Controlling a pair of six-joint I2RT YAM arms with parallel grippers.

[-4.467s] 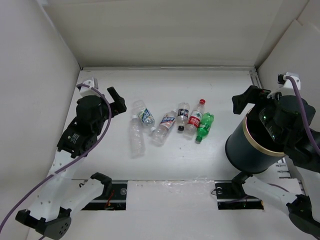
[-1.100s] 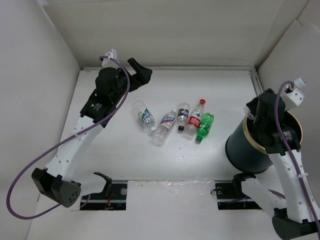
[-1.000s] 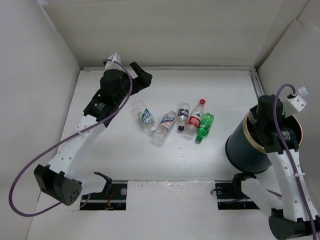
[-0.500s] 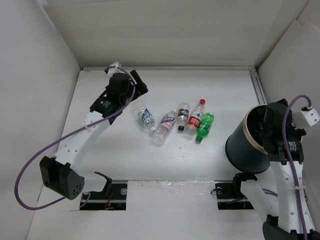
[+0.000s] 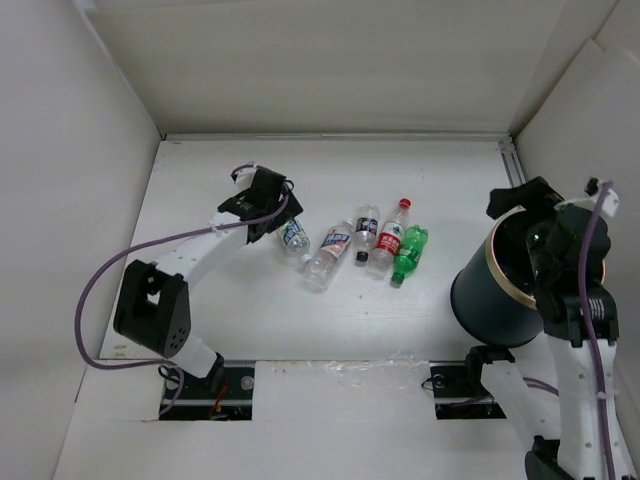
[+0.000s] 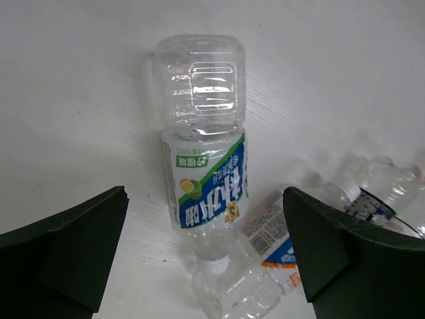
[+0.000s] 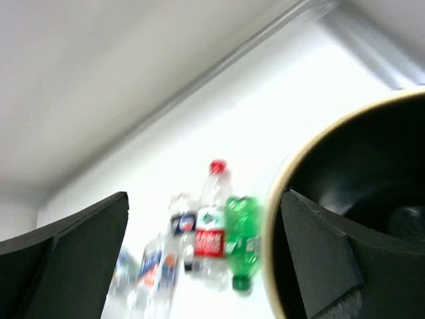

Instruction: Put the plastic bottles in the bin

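Pincers both spread, empty: my right pincer (image 7: 202, 196) hangs by the bin (image 5: 490, 305), a dim shape inside it; my left pincer (image 6: 204, 196) brackets the blue-label bottle (image 6: 200, 133). Five bottles (image 5: 388, 240) lie on the tabletop (image 5: 300, 315), so most remains.

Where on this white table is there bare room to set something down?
Bare: the far strip of table between back wall and bottles, and the near strip in front of them. Crowded: mid-table around the bottles, and by the bin at right.
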